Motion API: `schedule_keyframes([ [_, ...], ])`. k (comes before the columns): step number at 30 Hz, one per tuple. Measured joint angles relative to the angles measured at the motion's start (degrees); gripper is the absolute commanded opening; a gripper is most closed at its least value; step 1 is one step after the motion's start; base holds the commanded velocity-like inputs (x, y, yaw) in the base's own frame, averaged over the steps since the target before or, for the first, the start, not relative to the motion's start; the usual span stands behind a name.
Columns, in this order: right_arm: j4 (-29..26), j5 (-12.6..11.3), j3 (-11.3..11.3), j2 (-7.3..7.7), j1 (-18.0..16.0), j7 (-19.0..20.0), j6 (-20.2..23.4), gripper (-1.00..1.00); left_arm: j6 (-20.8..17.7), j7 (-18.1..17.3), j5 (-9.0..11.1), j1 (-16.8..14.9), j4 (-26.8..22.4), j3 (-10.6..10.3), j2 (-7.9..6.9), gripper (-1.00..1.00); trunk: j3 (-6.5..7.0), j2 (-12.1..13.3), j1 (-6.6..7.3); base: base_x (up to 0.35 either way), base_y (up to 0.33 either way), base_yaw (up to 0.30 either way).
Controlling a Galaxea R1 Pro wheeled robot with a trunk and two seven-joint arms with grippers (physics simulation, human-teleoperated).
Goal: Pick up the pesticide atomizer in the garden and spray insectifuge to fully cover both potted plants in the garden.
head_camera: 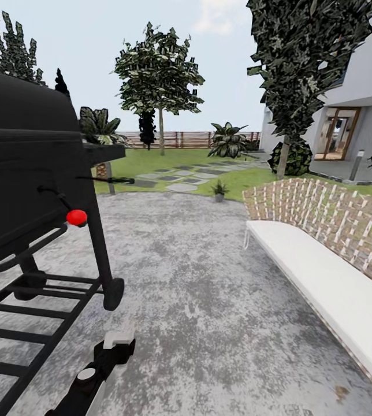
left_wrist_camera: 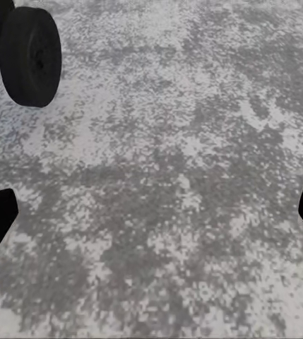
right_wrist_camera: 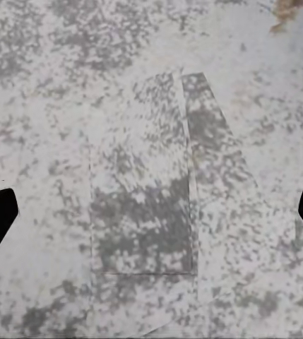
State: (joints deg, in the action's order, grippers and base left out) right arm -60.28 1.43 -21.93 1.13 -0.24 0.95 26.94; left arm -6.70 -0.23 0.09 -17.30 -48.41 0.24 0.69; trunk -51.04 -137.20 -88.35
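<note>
A small leafy potted plant stands at the far rim of the grey round patio, where the lawn begins. A slim dark object lies level just past the grill's side shelf; I cannot tell whether it is the pesticide atomizer. My left arm reaches in low beside the grill's wheel. The left gripper hangs open over bare paving, with the grill wheel close by. The right gripper is open too, over speckled paving, with nothing between its fingers.
A black wheeled grill with a red knob crowds the left. A white bench with a woven back runs along the right. Stepping stones cross the lawn towards a wooden fence. A grey bollard lamp stands by the house.
</note>
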Motion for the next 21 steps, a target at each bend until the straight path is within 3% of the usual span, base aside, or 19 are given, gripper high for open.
schedule_keyframes([
  [7, 0.2, 0.0, 0.1, -0.06, 0.0, 0.0, -1.2, 1.00, 0.0, 0.0, 0.0, 0.0, 0.0, 0.0, 0.00, 1.00, 0.00, 0.0, 0.00, 0.337, 0.000, 0.000],
  [10, 0.1, -0.1, 0.0, -0.07, 0.0, 0.0, -5.9, 1.00, 0.0, 0.0, 0.0, 0.0, 0.0, 0.0, 0.00, 1.00, 0.00, 0.0, 0.00, 0.337, 0.000, 0.000],
  [14, 0.2, -0.1, 0.0, -0.07, 0.0, 0.0, -8.2, 1.00, 0.0, 0.0, 0.0, 0.0, 0.0, 0.0, 0.00, 1.00, 0.00, 0.0, 0.00, 0.336, 0.000, 0.000],
  [21, 0.2, -0.1, 0.0, -0.07, 0.0, 0.0, -8.4, 1.00, 0.0, 0.0, 0.0, 0.0, 0.0, 0.0, 0.00, 1.00, 0.00, 0.0, 0.00, 0.336, 0.000, 0.000],
])
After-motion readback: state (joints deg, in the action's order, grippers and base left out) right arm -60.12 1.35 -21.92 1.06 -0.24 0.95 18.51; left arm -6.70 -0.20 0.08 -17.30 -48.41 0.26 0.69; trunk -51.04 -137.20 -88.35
